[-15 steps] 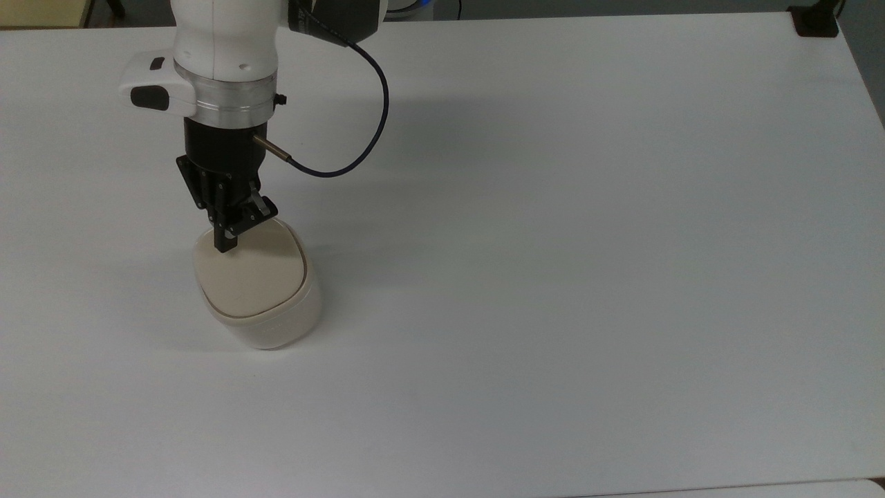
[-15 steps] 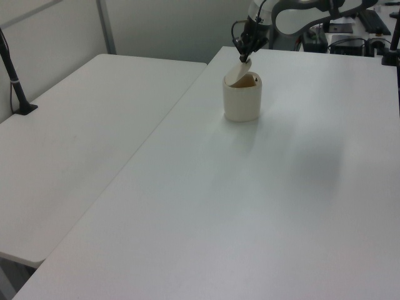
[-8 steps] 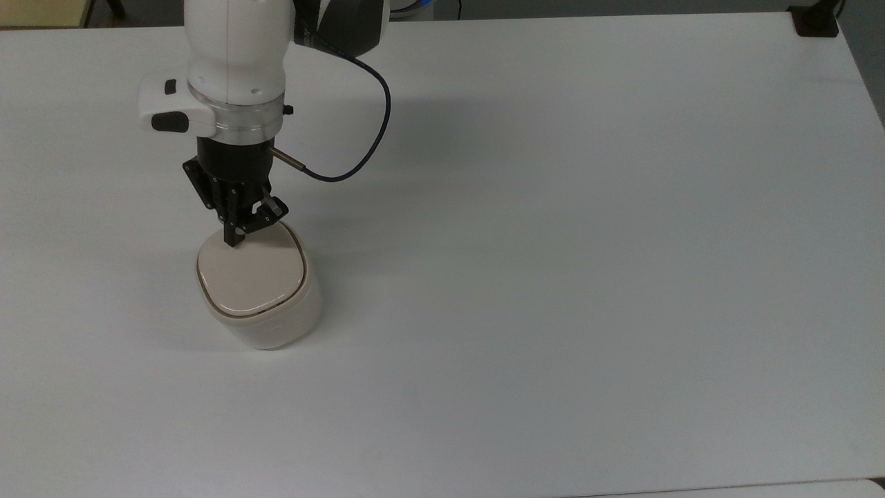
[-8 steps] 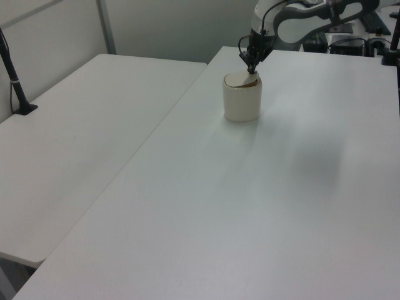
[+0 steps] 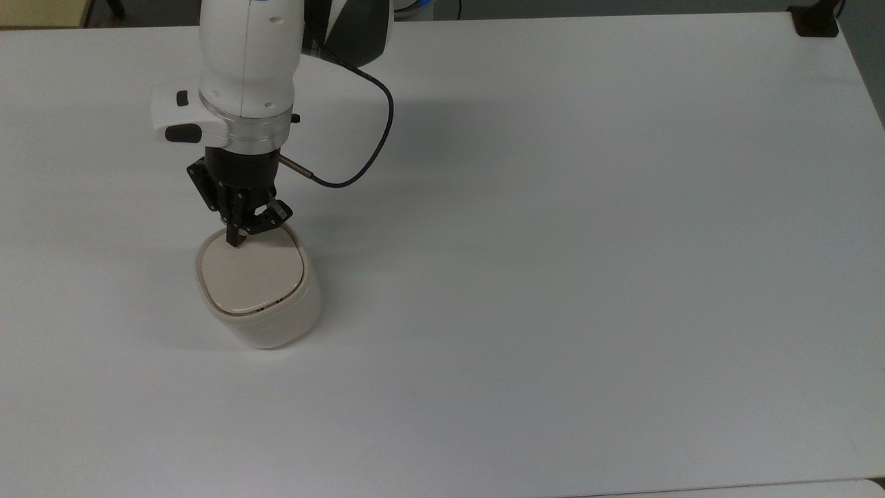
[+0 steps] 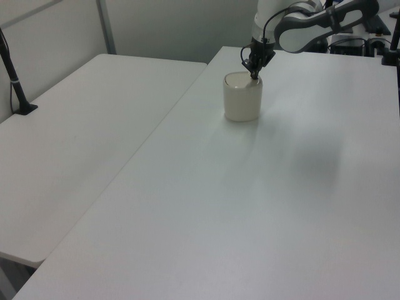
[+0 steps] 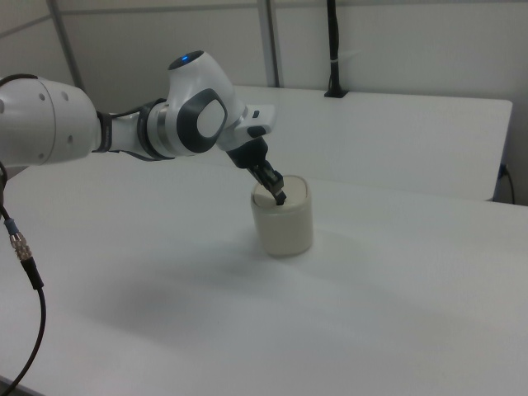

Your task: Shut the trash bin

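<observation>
One gripper (image 5: 236,238), fingers pinched together and empty, presses the bin (image 5: 266,325) lid (image 5: 250,271); push straight down until flush.

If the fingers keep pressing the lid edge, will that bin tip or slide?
Probably stays put: the trash bin is squat and sits flat on the table. It looks like light plastic, so an off-centre push from the gripper might slide it.

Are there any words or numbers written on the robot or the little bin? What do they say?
None: no words, numbers or brand marks can be read.
The trash bin and its lid are plain, with no label.
The arm bears a blue light, not text.
The claw bears no writing.
</observation>
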You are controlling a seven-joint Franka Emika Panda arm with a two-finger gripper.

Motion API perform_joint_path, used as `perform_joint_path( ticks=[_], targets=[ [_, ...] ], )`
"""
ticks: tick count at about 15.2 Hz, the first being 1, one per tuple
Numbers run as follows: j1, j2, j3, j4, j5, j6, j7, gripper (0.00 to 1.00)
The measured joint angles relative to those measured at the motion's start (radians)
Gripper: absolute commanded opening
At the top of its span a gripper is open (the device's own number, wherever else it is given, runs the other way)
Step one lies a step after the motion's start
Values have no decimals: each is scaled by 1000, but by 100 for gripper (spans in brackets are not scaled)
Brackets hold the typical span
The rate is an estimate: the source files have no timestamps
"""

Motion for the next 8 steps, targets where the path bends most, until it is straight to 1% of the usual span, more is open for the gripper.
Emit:
perform_joint_path(
  ticks=[1,3,5,6,7,8],
  targets=[
    [-7,-12,-1,0,1,0,0,0],
    [-16,-52,-1,5,30,-30,0,0],
    [-11,-111,3,22,56,-134,0,0],
    [-10,-146,12,28,71,-190,0,4],
    [-10,-185,27,31,87,-250,-1,16],
    [-7,-240,51,32,103,-334,-6,61]
  ],
)
